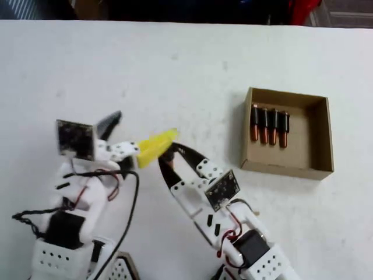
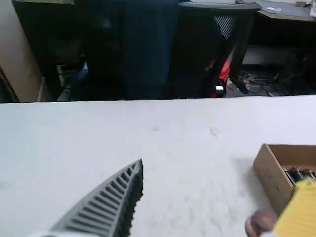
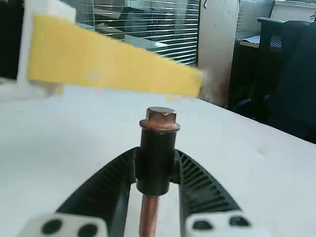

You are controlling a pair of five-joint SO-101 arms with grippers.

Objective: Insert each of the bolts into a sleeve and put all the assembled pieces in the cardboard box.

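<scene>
tabletop (image 1: 175, 70) separates right gripper (image 1: 170, 156), clamped on sleeved bolt (image 3: 156, 158), from cardboard box (image 1: 247, 134) wall.

Four assembled pieces (image 1: 269, 125) lie side by side in the cardboard box (image 1: 306, 149) on the table's (image 1: 175, 70) right.

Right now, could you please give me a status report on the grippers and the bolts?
Right gripper shut on sleeved bolt. Left gripper open, yellow finger close alongside. Four pieces in cardboard box.
</scene>
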